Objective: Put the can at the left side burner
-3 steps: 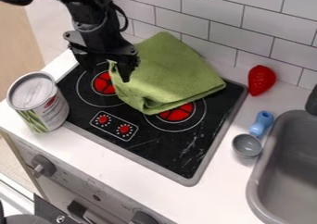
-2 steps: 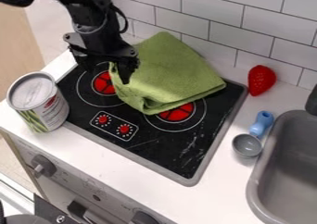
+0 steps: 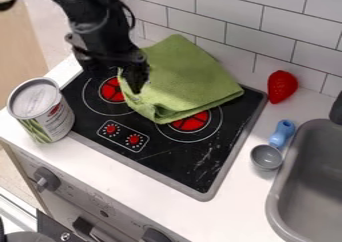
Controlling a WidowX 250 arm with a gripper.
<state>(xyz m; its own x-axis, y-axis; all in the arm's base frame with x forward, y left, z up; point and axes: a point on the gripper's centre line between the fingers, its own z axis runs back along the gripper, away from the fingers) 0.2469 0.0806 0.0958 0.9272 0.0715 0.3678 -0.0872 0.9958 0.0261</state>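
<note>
Pincer [image 3: 125, 80] of the black arm [image 3: 107, 33]: located over the rear left of the black stove top [image 3: 180, 161], at the left edge of the green cloth [image 3: 184, 81], pointing downward. It stands wide apart, though its lower part is blurred against the dark surface.

Item under inspection, the can [image 3: 41, 111]: upright on the white counter [image 3: 247, 191], off the stove top and just beside its left corner. Lid end is up, pale and ringed with metal. The label [image 3: 52, 117] carries a red patch, green stalk-like artwork near the base and fine dark print, too small to read.

Stove top: the left burner [image 3: 111, 90] is red with a pale ring, well within view between the can and the cloth. Nearer the front edge, a white outlined panel [image 3: 122, 136] frames two red dials [image 3: 135, 139], each with printed marks around it. The right burner [image 3: 192, 122] is partly covered by the cloth, which lies folded across the rear.

Right of the stove top: a red strawberry [image 3: 282, 86] by the tiled wall [image 3: 234, 16]; below it, a measuring spoon [image 3: 267, 157] with blue handle, bowl toward the front, near the grey sink [image 3: 276, 201].

Below the counter: a grey appliance front [image 3: 110, 196] with knobs and faint markings, not legible
</note>
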